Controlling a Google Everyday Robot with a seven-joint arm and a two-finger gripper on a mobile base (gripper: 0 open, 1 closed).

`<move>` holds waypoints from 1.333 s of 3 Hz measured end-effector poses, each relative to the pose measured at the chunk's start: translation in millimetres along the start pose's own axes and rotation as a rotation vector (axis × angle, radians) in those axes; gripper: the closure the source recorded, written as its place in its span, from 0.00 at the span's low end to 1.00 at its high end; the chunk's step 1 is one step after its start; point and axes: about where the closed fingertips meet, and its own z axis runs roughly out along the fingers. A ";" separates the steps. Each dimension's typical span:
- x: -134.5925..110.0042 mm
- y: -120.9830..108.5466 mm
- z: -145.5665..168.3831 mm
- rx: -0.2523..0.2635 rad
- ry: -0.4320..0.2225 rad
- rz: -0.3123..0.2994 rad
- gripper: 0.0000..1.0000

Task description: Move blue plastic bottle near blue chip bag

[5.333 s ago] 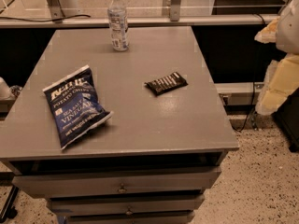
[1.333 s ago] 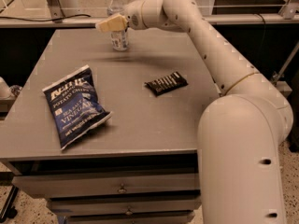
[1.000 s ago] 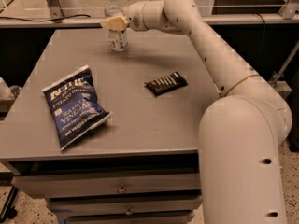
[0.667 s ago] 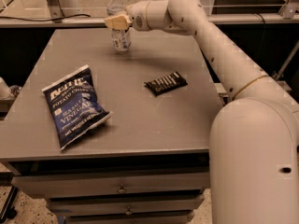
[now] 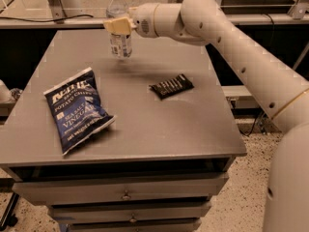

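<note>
The blue plastic bottle (image 5: pixel 119 41), clear with a white cap and a white-and-blue label, is upright at the far middle of the grey table (image 5: pixel 145 129). My gripper (image 5: pixel 117 26) reaches in from the right, and its tan fingers are closed around the bottle's upper body. The bottle's base seems just above the table, with a faint shadow under it. The blue chip bag (image 5: pixel 77 108), dark blue with white "Sea Salt Vinegar" lettering, lies flat at the front left, well apart from the bottle.
A small black snack wrapper (image 5: pixel 171 86) lies right of the table's centre. My white arm (image 5: pixel 231 42) spans the far right side. Drawers (image 5: pixel 125 195) sit under the tabletop. A rail and metal posts run behind the table.
My gripper came in from the right and closed on the bottle. Over the last second the bottle has shifted slightly toward the front. The chip bag and the wrapper have not moved.
</note>
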 end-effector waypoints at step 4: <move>18.1 145.9 -10.5 -0.154 -0.001 0.028 0.83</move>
